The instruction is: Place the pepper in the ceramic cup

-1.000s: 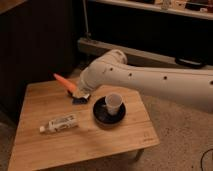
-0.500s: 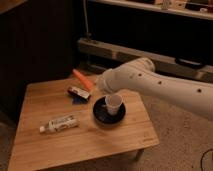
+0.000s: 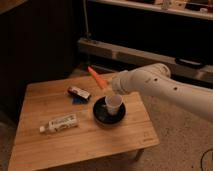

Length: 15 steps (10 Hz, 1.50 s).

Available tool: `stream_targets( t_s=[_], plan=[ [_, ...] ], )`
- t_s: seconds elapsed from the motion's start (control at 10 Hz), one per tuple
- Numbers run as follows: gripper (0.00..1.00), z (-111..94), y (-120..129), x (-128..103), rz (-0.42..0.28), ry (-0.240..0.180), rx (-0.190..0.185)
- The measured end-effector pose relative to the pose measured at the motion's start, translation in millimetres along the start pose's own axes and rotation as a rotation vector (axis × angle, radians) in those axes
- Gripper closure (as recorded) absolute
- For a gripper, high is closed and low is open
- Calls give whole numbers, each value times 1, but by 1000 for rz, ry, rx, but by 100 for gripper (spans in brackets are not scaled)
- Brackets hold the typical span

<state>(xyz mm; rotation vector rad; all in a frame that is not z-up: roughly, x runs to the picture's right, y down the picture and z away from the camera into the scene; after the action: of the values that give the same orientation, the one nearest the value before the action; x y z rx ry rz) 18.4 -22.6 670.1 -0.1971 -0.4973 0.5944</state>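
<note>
Tool [image 3: 109, 88] clamped on pepper [image 3: 96, 77], raised just above ceramic cup [image 3: 114, 104], cup standing in black bowl [image 3: 100, 116].

Low wooden surface [image 3: 75, 145], light grain, sits on speckled tan floor [image 3: 170, 150]. Behind it: dark wall [image 3: 35, 45] at left, dark shelving unit [image 3: 150, 30] with a pale horizontal rail [image 3: 130, 52] at right. Lighting dim and warm.

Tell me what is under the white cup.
The cup stands in a black bowl on the table. The bowl's middle is covered. The gripper, shut on the pepper, is above-left.
</note>
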Motion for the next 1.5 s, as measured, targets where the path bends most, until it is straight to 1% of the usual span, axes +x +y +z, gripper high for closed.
stream_targets(
  t_s=[0.2, 0.4, 0.5, 0.8, 1.0, 1.3, 1.4, 1.5],
  plan=[
    [86, 6, -2, 10, 13, -6, 8],
    [86, 2, -5, 20, 27, -10, 20],
    [86, -3, -8, 26, 28, -4, 29],
    [86, -12, -12, 33, 24, 9, 41],
    [86, -12, -14, 34, 16, 21, 41],
    [86, 0, -13, 49, 26, 82, 23],
    [86, -3, -13, 56, 31, 112, 21],
    [86, -8, -14, 63, 37, 131, 22]
  ],
)
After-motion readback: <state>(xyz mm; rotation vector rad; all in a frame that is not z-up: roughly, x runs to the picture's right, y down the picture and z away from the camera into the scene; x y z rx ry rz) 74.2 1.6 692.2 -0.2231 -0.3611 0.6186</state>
